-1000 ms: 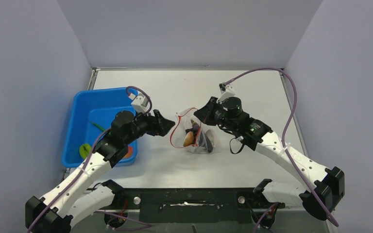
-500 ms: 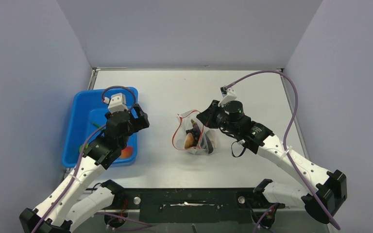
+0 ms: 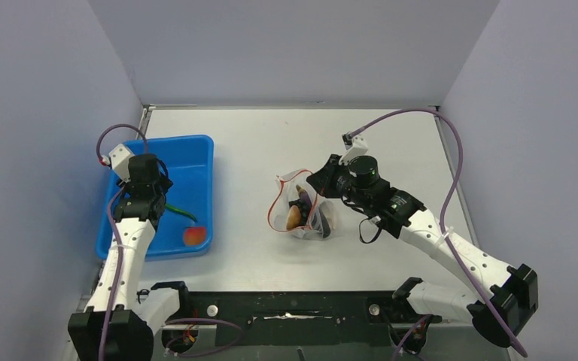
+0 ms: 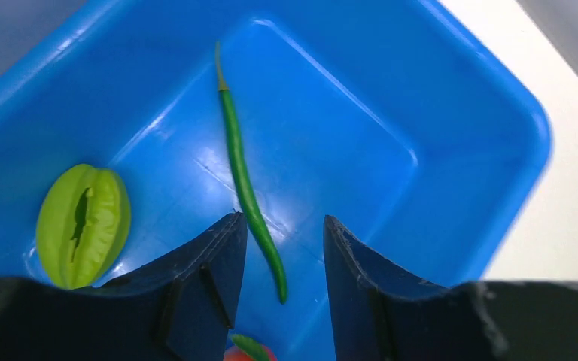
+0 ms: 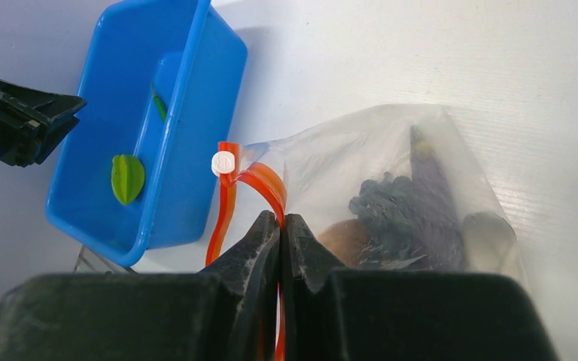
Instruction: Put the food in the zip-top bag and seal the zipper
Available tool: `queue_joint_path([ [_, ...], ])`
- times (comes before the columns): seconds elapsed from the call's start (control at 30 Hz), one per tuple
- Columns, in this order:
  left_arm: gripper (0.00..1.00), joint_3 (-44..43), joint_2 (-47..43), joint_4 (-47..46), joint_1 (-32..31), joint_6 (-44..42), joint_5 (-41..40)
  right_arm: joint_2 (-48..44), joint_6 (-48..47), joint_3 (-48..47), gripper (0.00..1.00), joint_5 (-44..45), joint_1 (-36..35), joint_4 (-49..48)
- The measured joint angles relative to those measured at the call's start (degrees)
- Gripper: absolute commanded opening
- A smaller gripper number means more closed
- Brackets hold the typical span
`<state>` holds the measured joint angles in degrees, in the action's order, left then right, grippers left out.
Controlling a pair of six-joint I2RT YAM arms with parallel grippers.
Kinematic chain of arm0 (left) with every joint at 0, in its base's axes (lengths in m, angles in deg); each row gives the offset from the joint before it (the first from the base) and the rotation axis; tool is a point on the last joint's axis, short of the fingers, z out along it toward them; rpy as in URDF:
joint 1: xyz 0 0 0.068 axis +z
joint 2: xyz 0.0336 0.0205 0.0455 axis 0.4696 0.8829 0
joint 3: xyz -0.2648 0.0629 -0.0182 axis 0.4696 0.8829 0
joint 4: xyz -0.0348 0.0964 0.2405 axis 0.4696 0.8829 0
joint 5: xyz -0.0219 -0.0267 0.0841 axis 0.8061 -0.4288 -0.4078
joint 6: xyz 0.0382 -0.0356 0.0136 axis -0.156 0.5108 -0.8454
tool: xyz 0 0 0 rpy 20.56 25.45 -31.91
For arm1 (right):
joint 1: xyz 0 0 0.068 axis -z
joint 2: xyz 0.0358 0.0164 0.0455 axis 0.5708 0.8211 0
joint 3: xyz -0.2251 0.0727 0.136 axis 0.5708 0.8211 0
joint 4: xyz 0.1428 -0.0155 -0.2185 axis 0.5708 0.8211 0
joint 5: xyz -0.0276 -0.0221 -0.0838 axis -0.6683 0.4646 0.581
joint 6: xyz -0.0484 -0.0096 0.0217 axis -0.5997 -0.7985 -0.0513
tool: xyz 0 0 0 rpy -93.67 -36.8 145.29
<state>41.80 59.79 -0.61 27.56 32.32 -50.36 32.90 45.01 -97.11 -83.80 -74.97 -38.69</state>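
The clear zip-top bag (image 3: 305,210) stands mid-table with its mouth open. My right gripper (image 5: 281,219) is shut on its red zipper strip (image 5: 267,183), holding the mouth up. Inside the bag are the dark purple grape bunch (image 5: 391,207), a brownish food (image 5: 342,237) and a pale disc (image 5: 489,233). My left gripper (image 4: 282,229) is open over the blue tray (image 3: 196,150), its jaws either side of the long green pod (image 4: 244,188). The lime-green fruit (image 4: 83,224) lies left of it. The orange-red fruit (image 3: 193,236) lies in the tray's near corner.
The blue tray (image 5: 196,68) sits at the table's left side, by the left wall. A white slider tab (image 5: 223,162) sits on the zipper strip's end. Purple cables loop above both arms.
My left arm has swung left from beside the bag to over the blue tray. My right gripper has stayed shut on the bag's zipper strip, almost still.
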Motion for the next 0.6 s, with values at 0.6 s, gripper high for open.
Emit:
queue_joint_path([
  [0.6, 0.38, 5.3, 19.3, -9.8, 19.1, 0.9, 12.9, -4.2, -1.1, 2.5, 0.00, 0.0, 0.8, -0.4],
])
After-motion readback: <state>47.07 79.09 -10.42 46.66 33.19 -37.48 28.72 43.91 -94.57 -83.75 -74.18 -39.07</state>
